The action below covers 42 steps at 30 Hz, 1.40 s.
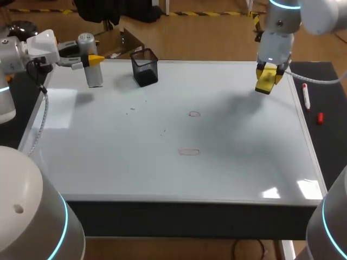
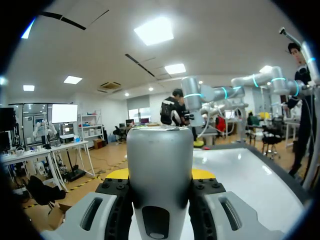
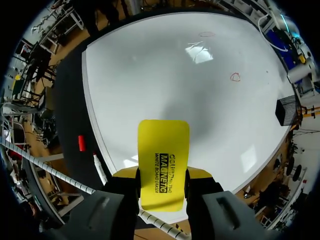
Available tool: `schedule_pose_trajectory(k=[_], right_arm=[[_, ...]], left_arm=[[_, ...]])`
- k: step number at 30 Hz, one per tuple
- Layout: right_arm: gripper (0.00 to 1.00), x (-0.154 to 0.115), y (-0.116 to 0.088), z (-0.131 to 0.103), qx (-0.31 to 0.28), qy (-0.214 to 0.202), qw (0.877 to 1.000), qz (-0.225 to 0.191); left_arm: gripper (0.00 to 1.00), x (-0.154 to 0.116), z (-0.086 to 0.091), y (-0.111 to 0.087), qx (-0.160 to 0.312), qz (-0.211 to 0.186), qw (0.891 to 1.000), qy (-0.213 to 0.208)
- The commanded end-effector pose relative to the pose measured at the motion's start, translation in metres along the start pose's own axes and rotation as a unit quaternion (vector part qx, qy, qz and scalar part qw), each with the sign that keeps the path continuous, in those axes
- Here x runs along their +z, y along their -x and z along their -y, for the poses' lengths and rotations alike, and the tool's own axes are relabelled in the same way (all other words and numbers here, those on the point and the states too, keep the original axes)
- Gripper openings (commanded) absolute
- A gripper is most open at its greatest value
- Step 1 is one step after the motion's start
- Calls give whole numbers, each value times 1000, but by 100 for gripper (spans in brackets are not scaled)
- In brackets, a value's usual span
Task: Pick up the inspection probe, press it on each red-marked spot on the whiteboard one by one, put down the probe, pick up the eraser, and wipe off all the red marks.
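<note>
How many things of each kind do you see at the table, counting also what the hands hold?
Red marks: 2
Probe: 1
Eraser: 1
Black cup: 1
Marker: 1
Red cap: 1
Total: 7

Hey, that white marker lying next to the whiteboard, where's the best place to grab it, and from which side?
Probably mid-barrel, coming straight down from above. The marker lies flat on the black tabletop just off the whiteboard, on the right arm's side. The fingers would close across its thin width, not along its length.
</note>
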State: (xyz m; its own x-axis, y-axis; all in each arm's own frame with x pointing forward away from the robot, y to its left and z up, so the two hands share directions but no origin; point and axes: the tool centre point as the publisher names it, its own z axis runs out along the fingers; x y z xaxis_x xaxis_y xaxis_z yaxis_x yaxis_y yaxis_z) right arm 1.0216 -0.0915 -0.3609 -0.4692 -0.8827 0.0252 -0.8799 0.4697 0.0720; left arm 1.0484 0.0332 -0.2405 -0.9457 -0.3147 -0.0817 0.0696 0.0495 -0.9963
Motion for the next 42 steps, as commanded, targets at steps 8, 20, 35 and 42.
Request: schedule_pose_trajectory(k=[8,20,35,42], right_arm=[[0,-2,-2,4,2,-1,1000,-3],[0,-2,-2,4,2,-1,1000,-3],[0,-2,-2,4,2,-1,1000,-3],[0,-2,-2,4,2,-1,1000,-3]], left_arm=[[0,0,1,-1,1,2,1000,-1],[0,0,1,-1,1,2,1000,-1],[0,52,20,-71,-10,-78,997,-2],[0,91,30,-104,-15,-127,991,-36]])
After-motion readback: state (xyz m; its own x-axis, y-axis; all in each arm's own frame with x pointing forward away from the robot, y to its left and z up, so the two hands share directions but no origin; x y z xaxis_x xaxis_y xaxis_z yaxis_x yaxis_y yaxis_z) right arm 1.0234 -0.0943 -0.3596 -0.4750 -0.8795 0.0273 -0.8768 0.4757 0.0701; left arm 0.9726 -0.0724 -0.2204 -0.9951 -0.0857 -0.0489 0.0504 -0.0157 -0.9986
